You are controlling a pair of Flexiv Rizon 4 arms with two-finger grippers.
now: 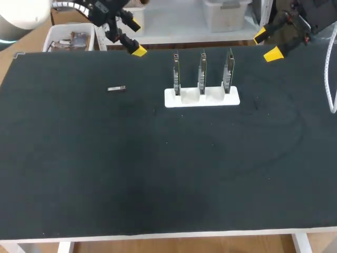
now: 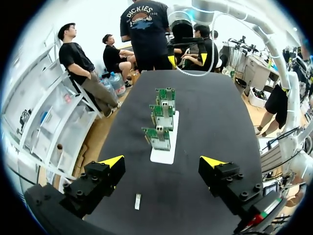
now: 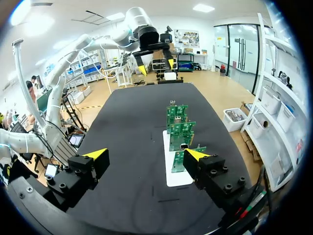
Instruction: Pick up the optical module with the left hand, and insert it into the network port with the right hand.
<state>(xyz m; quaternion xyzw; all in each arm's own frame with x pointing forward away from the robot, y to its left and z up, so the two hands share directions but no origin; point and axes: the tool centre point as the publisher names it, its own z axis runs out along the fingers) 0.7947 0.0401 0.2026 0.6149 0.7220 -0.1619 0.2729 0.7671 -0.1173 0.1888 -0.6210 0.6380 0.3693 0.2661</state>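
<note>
Plainly, both sets of jaws stand wide apart with nothing between them. The left gripper (image 2: pixel 162 161) hangs above the black mat (image 1: pixel 158 174) at the table's far edge, just left of the middle, and its yellow fingertips (image 2: pixel 112 160) touch nothing. The right gripper (image 3: pixel 145 154) is parted just as wide and equally empty, and hangs over the far right corner. The optical module (image 1: pixel 116 88), a small silvery bar, lies flat on the mat on the left side of the table, well apart from the left gripper (image 1: pixel 136 38) and to the near side of it. In the left wrist view the optical module (image 2: pixel 138 201) lies on the mat below the gap between the fingers, closer to one finger than to the other. Ahead of that gripper, near the middle of the table's far half, a white holder (image 1: pixel 202 97) carries three green circuit boards (image 1: pixel 202 73) standing upright in a row, each in its own slot. The module lies well to the left of the holder. From the right wrist the same circuit boards (image 3: pixel 181 132) stand in a line ahead of the right gripper (image 1: pixel 266 45), and one of its fingertips (image 3: pixel 195 154) partly hides the nearest. The ports on the boards show as small silver cages.
</note>
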